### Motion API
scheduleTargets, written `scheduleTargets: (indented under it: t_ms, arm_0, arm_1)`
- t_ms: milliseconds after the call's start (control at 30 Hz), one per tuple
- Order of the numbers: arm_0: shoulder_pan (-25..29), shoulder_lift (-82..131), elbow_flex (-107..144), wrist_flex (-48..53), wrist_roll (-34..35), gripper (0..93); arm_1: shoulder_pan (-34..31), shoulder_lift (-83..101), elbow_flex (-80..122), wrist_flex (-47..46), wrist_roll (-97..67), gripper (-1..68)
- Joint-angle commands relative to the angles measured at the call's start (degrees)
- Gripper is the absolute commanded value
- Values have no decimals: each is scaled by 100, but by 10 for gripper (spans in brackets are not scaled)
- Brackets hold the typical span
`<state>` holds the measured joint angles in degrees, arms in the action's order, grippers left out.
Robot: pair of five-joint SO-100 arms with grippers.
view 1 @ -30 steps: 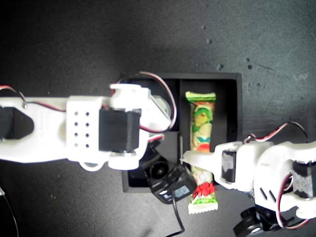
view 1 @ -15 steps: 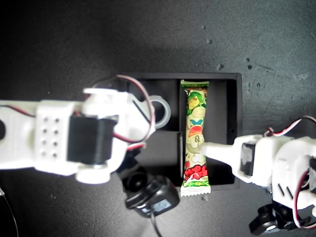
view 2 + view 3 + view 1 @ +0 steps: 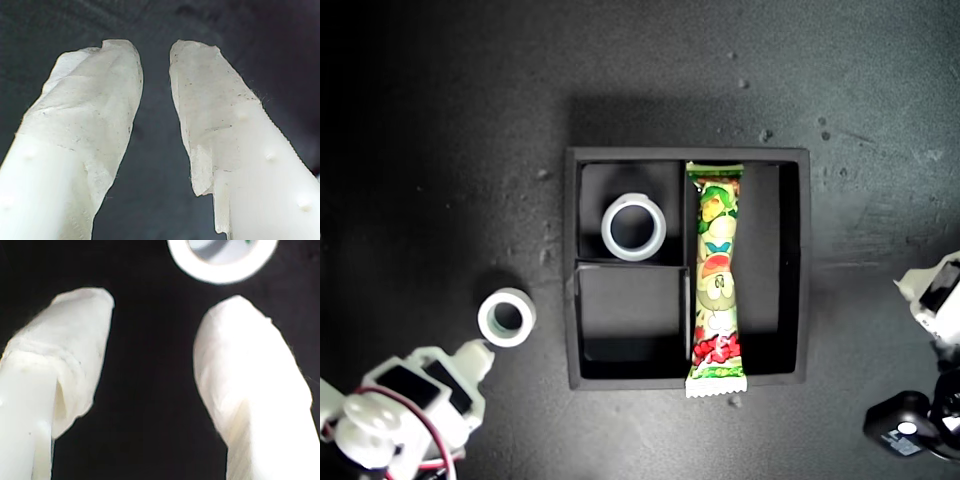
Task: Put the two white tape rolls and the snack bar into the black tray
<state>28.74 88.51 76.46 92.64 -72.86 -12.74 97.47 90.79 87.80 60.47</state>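
The black tray (image 3: 798, 270) sits mid-table in the exterior view. The wider white tape roll (image 3: 633, 227) lies in its far small compartment. The snack bar (image 3: 717, 280) lies along the long compartment, its near crimped end resting over the tray's wall. The smaller white tape roll (image 3: 507, 317) with a small green mark inside rests on the table to the exterior view's left of the tray. My second gripper (image 3: 160, 300) is open and empty, with that roll (image 3: 222, 260) just beyond its fingertips; its arm (image 3: 410, 400) is at the exterior view's lower left. My first gripper (image 3: 156, 47) is open over bare dark table.
The first arm (image 3: 937, 300) shows at the exterior view's right edge, with its black camera (image 3: 905, 425) below it. The tray's near small compartment (image 3: 630, 315) holds nothing. The table around is dark and matte.
Both arms have pulled back from the tray, one to the exterior view's lower left, the other to its right edge. The snack bar now lies released in the long compartment. Both rolls are uncovered.
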Motion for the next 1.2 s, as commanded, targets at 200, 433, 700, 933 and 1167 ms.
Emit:
scheduleTargets:
  t_ms: [200,433,700,933,1167]
  arm_0:
    - [-141,53,1564,-1802,-352,130]
    - [-202,202,2259,-2479,-413,132]
    - [-211,281,2435,-2821,-378,130]
    - [-237,352,2417,-2821,-343,127]
    - [-255,545,2312,-2742,-308,122]
  arm_1:
    - [132,3059,3463,-1714,1195,-3]
    - [132,3234,4113,-2206,1213,-4]
    - [0,3234,4553,-2593,1389,-4]
    - [-79,3234,4729,-2830,1424,-4]
    - [-105,3234,4939,-3103,1397,-4]
